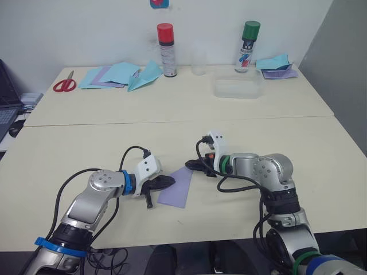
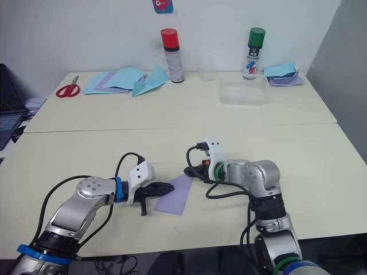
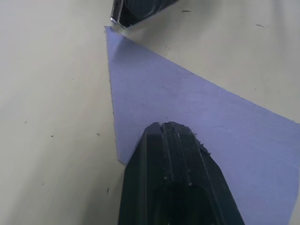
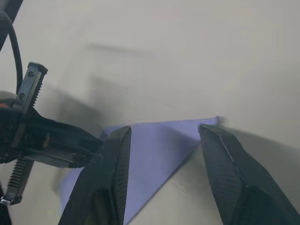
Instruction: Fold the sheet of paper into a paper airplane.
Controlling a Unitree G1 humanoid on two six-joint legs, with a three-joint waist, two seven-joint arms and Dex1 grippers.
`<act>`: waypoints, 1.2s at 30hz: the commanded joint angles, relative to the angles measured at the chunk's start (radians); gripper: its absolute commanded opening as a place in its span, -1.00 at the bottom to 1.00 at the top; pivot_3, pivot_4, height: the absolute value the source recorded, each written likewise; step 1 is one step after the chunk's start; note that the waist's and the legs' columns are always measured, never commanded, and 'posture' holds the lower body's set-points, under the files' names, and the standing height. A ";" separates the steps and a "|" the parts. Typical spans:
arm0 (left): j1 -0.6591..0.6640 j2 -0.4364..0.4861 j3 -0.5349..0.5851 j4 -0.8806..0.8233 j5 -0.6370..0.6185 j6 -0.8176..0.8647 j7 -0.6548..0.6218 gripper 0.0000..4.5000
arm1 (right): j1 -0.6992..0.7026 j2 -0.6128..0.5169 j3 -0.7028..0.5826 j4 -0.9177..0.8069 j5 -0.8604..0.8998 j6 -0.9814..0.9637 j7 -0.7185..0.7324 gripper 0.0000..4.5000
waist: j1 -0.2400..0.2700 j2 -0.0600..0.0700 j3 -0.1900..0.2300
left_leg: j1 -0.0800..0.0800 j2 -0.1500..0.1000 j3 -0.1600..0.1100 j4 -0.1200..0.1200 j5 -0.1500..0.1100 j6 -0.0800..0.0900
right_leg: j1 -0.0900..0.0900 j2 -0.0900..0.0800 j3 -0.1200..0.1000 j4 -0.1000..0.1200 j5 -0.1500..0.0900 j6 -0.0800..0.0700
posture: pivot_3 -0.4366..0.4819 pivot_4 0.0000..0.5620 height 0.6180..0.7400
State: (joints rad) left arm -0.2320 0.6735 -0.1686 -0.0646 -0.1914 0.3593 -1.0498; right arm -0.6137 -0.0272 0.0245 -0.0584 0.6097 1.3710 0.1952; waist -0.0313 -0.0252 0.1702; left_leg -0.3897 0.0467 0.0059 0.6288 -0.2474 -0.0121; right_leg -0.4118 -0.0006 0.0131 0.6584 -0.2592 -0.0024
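The sheet of paper (image 1: 178,187), one lavender piece, lies flat near the table's (image 1: 321,166) front edge, bare tabletop all around. Its long axis runs from near-left to a far-right point. The left gripper (image 1: 167,183), fingers together, is pressed onto its left edge. The right gripper (image 4: 161,140) is spread over the pointed far end.

- 2 cream tables (image 1: 114,143) pushed together, seam running 9 to 3 o'clock
- white wall (image 1: 86,28) behind, at 12
- grey panel (image 1: 344,51) twd 2 o'clock
- sticker (image 1: 159,3) on wall, top edge
- even light, soft shadows
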 commanded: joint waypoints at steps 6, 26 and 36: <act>0.031 -0.004 -0.034 0.032 0.031 0.025 0.026 -1.00 | 0.020 0.088 -0.041 -0.010 -0.021 0.042 -0.054 0.05 | 0.000 0.000 0.000 | 0.000 0.000 0.000 0.000 0.000 0.000 | 0.000 0.000 0.000 0.000 0.000 0.001 | -0.05 -0.47 1.00; 0.033 0.002 -0.028 0.037 0.029 0.022 0.030 -1.00 | 0.011 0.066 -0.086 -0.029 -0.124 0.060 -0.141 0.05 | 0.000 0.000 -0.003 | 0.001 0.000 0.000 0.000 0.000 0.000 | 0.000 0.000 0.000 0.001 0.001 0.001 | -0.05 -0.47 1.00; 0.036 0.004 -0.023 0.030 0.026 0.027 0.029 -1.00 | -0.009 0.269 -0.230 0.013 -0.079 0.176 -0.175 0.05 | 0.000 0.001 -0.005 | 0.002 0.000 0.000 0.000 0.000 0.000 | 0.001 0.000 0.000 0.001 0.001 0.001 | -0.05 -0.47 1.00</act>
State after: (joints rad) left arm -0.2203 0.6716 -0.1630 -0.0687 -0.1931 0.3598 -1.0293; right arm -0.6103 0.1377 -0.1786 -0.0730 0.5406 1.5028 0.0426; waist -0.0318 -0.0241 0.1655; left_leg -0.3880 0.0467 0.0060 0.6290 -0.2474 -0.0121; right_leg -0.4106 -0.0008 0.0132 0.6592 -0.2587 -0.0016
